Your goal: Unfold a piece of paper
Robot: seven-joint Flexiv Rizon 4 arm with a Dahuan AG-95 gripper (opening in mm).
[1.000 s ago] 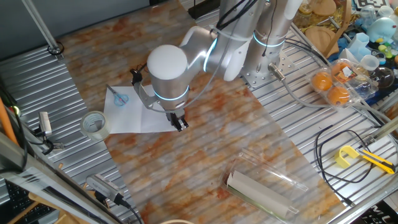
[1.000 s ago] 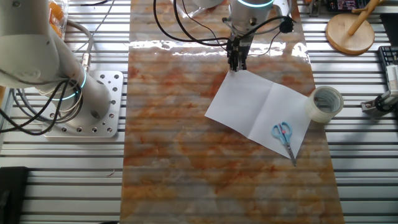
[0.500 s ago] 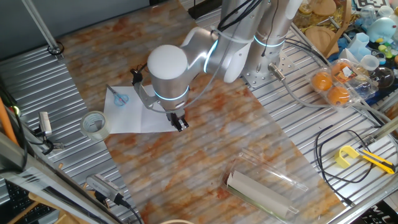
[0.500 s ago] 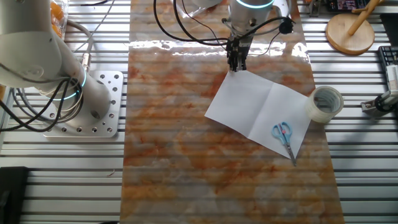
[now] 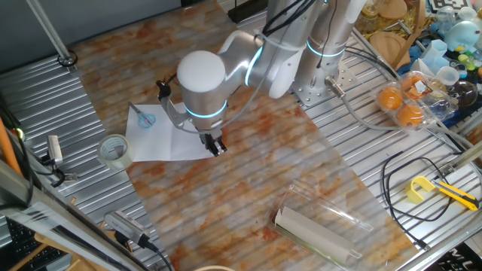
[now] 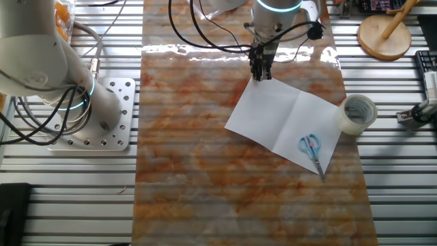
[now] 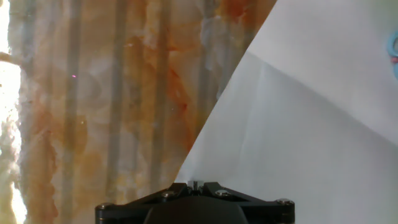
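The piece of paper [image 6: 285,121] is lying open and flat at centre right of the desk [image 6: 184,171], its crease running across the middle. The tool [image 6: 260,74] is standing at the sheet's upper corner; its fingers are looking pressed together, possibly pinching that corner, though I cannot tell. One fixed view is hiding part of the sheet behind the arm; the other is showing scissors [image 6: 311,152] resting on it and a tape roll [image 6: 358,113] beside it.

Tape roll [image 6: 358,113] and scissors [image 6: 311,152] crowd the paper's [image 6: 287,117] far end.
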